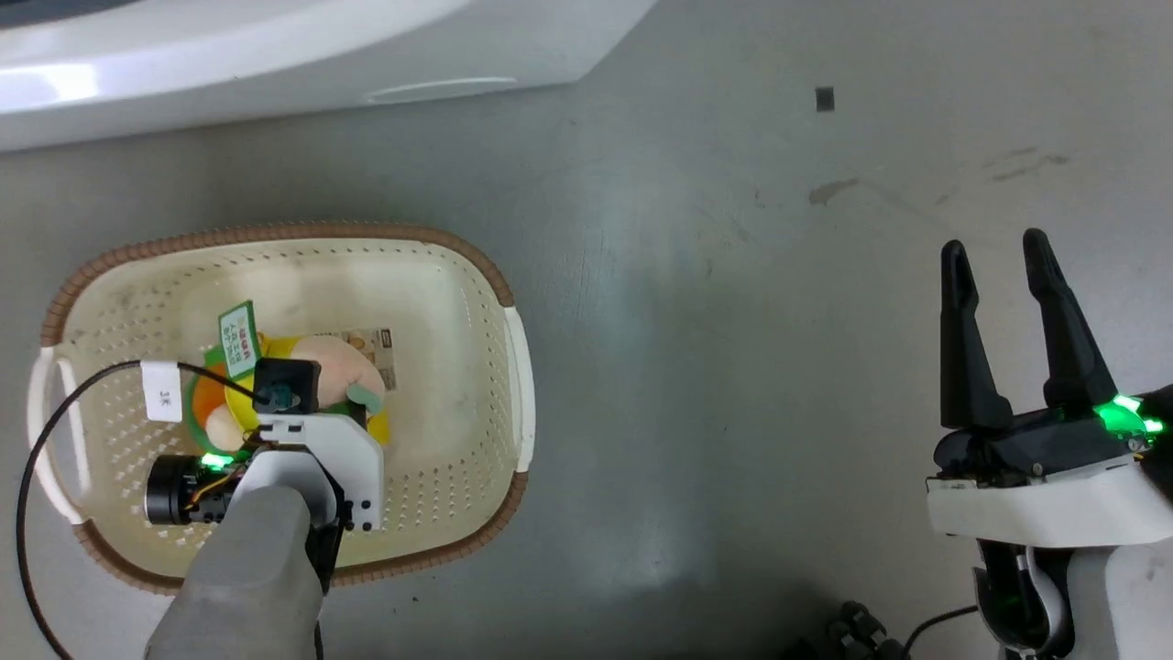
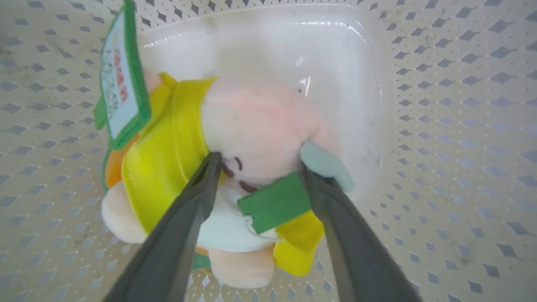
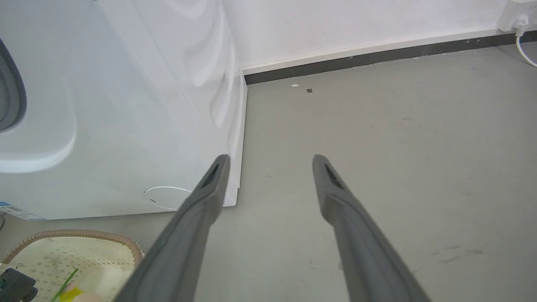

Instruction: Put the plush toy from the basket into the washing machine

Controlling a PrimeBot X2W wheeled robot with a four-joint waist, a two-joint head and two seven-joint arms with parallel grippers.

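White steel comes first: the washing machine [image 1: 229, 64] fills the left part of the far edge of the head view, its front just beyond the basket. Grey floor [image 1: 733, 367] runs bare and open to the robot's right. On it, at the robot's left, sits the basket [image 1: 275, 232], brown rim broken by white handles at both ends, perforated walls rising on every side. The plush toy [image 2: 260, 121] lies on the basket's bottom, roughly mid-basket, its long axis across the head view: orange burger part toward the left, pale pink head toward the right.

The left claw [image 2: 260, 167] points down onto it at a slant, fingers spread apart and straddling the head, one tip at the seam with the yellow clothing, the other behind the green tag. It looks set around the head, not yet pinched, so the squeeze would cross the toy's narrow way. Straight up seems the clear exit, then forward over the rim. The right claw [image 1: 994, 243] hangs well apart over floor, fingers apart, holding nothing.
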